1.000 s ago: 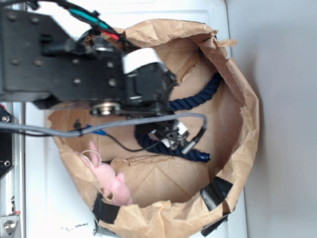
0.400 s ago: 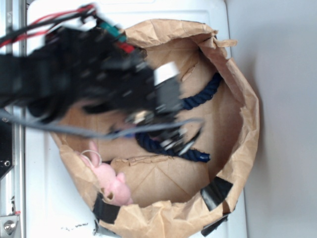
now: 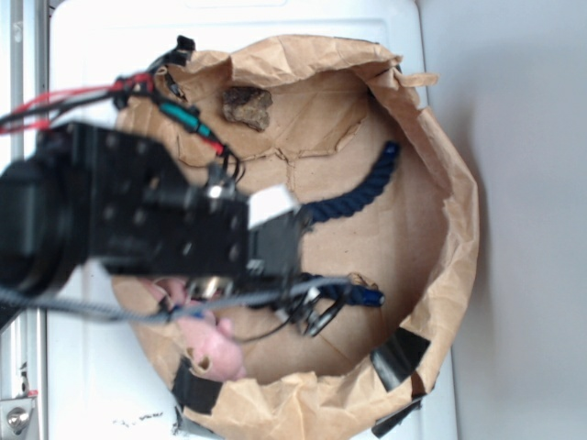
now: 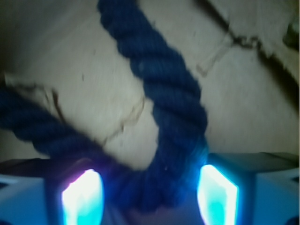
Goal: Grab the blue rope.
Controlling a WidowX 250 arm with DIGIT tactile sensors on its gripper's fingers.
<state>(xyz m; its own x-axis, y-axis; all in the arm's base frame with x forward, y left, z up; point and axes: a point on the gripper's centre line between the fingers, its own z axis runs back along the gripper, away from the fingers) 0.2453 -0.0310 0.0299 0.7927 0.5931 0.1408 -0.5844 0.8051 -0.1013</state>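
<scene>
Surface: white tabletop (image 3: pixel 275 20), pale wall at the far right. On it I see a shallow brown paper bag (image 3: pixel 454 229), rim rolled down, black tape patches along its lower edge.

Obstructions: my arm (image 3: pixel 138 229) and its grey cable (image 3: pixel 266 293) cover the bag's left half.

Bag contents: a brown rock-like lump (image 3: pixel 246 105) near the top; a pink toy (image 3: pixel 220 344) at the lower left, partly under the arm; the blue rope (image 3: pixel 362 191), curving across the middle, its bright capped end near the lower right.

Gripper (image 4: pixel 150 194): wrist view shows a bend of rope between the two fingers, pinched.
</scene>
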